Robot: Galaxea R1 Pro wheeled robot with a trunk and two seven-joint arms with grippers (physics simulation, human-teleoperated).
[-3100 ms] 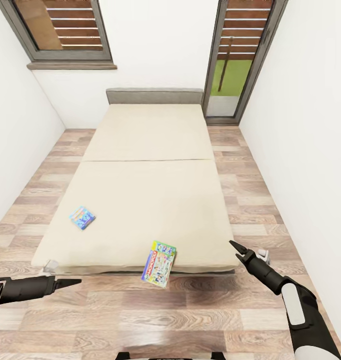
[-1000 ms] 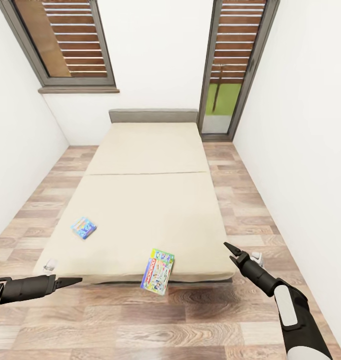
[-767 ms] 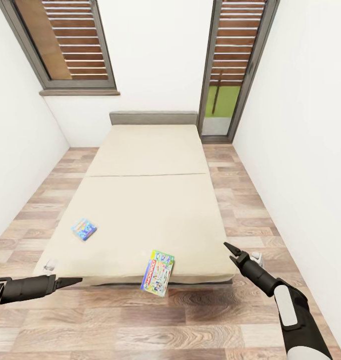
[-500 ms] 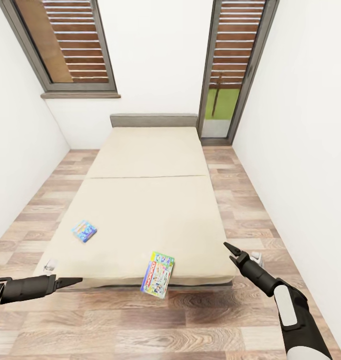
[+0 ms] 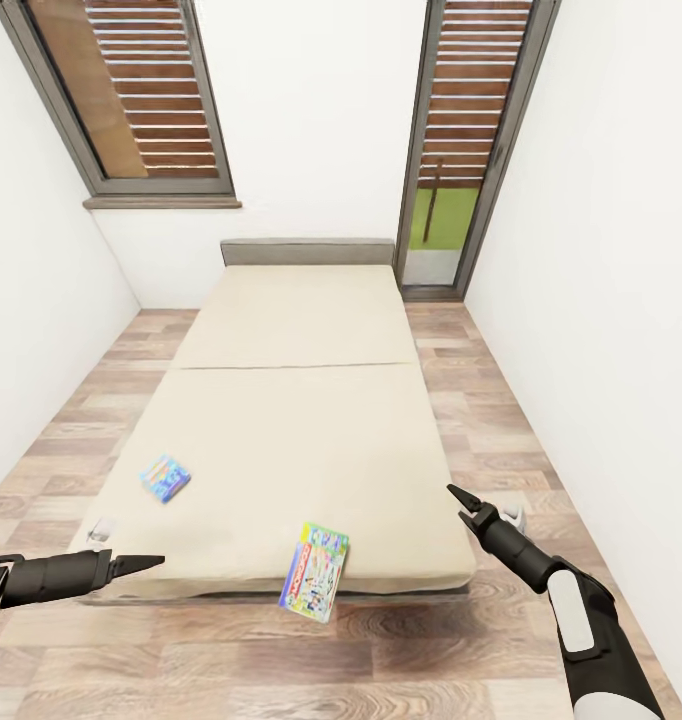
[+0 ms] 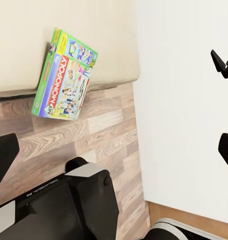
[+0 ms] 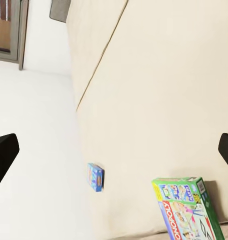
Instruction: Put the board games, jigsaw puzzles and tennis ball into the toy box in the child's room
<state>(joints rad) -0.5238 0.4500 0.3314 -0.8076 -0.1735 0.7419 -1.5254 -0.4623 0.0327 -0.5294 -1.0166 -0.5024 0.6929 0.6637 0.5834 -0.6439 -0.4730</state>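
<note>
A white-blue-green Monopoly board game [image 5: 317, 572] [image 6: 63, 82] [image 7: 186, 207] leans over the foot edge of the beige bed [image 5: 301, 420], one end hanging past it. A smaller light-blue board game [image 5: 165, 477] [image 7: 95, 176] lies flat on the mattress near its left side. My left gripper [image 5: 146, 562] [image 6: 114, 155] hovers over the floor left of the bed's foot, open and empty. My right gripper [image 5: 458, 502] [image 7: 114, 150] is raised by the bed's right foot corner, open and empty, to the right of the Monopoly box. The toy box, table, jigsaw puzzles and tennis ball are out of view.
White walls close in on both sides, with narrow strips of wood-plank floor [image 5: 501, 420] beside the bed. A window [image 5: 131, 90] and a glass door [image 5: 461, 140] are in the far wall. Small white objects [image 5: 101, 528] [image 5: 514, 517] sit at the bed's foot corners.
The whole picture has slid downward, so the camera has moved and the bed looks a bit farther off. Both arms hold the same pose; the games lie where they were.
</note>
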